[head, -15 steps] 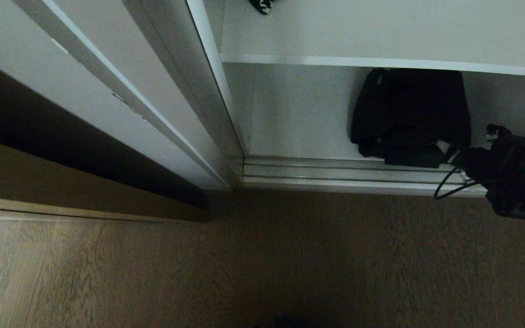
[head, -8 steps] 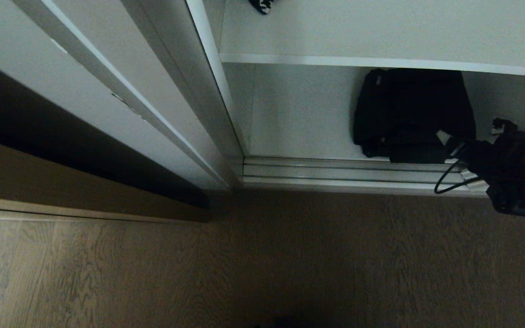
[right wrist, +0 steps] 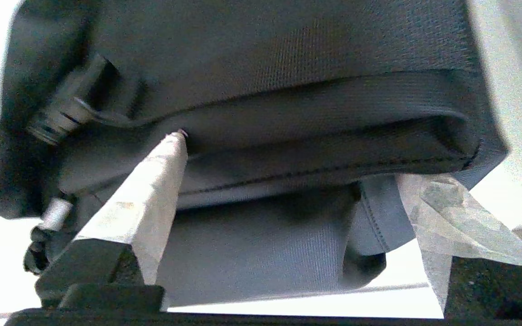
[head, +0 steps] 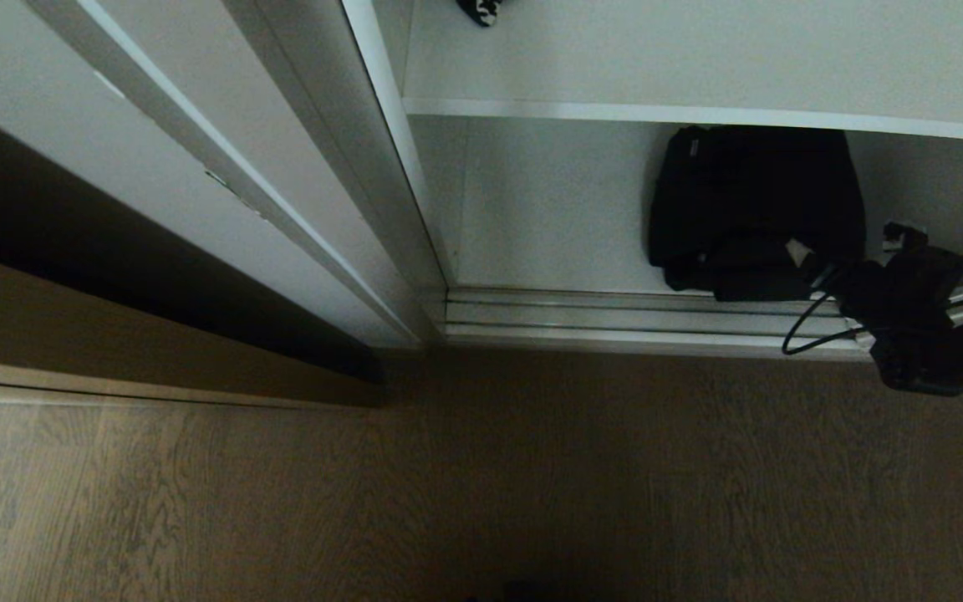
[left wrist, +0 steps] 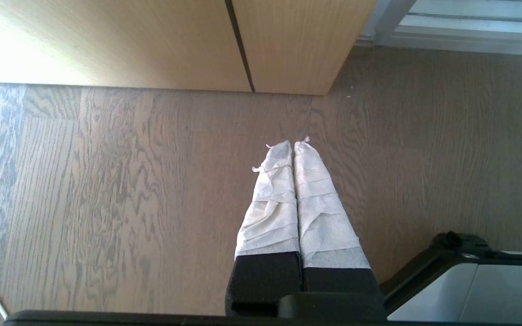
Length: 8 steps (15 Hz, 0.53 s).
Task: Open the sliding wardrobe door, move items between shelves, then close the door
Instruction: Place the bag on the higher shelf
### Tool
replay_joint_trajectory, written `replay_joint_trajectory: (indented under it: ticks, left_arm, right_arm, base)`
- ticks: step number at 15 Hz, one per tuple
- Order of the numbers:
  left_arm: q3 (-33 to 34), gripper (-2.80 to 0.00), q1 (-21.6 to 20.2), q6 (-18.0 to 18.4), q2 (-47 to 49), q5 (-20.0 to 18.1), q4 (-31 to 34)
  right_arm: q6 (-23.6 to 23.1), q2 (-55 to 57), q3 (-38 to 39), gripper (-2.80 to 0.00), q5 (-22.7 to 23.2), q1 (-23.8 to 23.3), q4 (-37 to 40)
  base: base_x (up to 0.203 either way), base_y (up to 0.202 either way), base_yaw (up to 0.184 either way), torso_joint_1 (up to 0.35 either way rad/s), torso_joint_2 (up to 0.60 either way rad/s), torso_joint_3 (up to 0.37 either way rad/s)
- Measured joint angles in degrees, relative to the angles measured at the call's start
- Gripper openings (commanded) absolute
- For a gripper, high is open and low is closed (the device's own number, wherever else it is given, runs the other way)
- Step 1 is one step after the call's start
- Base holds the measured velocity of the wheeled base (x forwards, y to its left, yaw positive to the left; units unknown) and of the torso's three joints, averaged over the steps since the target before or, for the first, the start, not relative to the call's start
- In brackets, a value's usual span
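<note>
Resting on the wardrobe's bottom shelf (head: 557,242), right of centre in the head view, the black fabric bag (head: 753,209) sits under an upper shelf (head: 699,113). The right tool (right wrist: 297,163) spreads its wrapped fingers (right wrist: 152,190) wide apart against the bag's front edge. The left tool (left wrist: 293,147) hangs pressed together above the wood floor (left wrist: 107,181).

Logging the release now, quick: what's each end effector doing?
Left end effector: closed, empty.
Right end effector: open at the black bag.
</note>
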State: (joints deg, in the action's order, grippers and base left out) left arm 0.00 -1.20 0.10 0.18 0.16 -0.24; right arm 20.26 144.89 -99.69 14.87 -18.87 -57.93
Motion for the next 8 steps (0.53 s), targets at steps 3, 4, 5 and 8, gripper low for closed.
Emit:
replay_joint_trajectory:
  ticks: [3, 4, 5, 8]
  left_arm:
    - [0.0, -2.8, 0.0, 0.0, 0.0, 0.0, 0.0]
    - [0.0, -2.8, 0.0, 0.0, 0.0, 0.0, 0.0]
    - [0.0, -2.8, 0.0, 0.0, 0.0, 0.0, 0.0]
    - [0.0, -2.8, -0.1, 0.0, 0.0, 0.0, 0.0]
  right_arm:
    - [0.2, 1.9, -2.5, 0.0, -0.1, 0.1, 3.8]
    - [0.3, 2.3, -2.9, 0.0, -0.1, 0.1, 4.1]
    - [0.3, 2.7, -3.3, -2.8, -0.1, 0.1, 4.7]
    - [0.6, 3.2, -4.5, -2.8, -2.0, 0.1, 6.3]
  base:
    - [0.0, 0.0, 0.0, 0.0, 0.0, 0.0]
    - [0.0, 0.0, 0.0, 0.0, 0.0, 0.0]
    - [0.0, 0.0, 0.0, 0.0, 0.0, 0.0]
    - [0.0, 0.0, 0.0, 0.0, 0.0, 0.0]
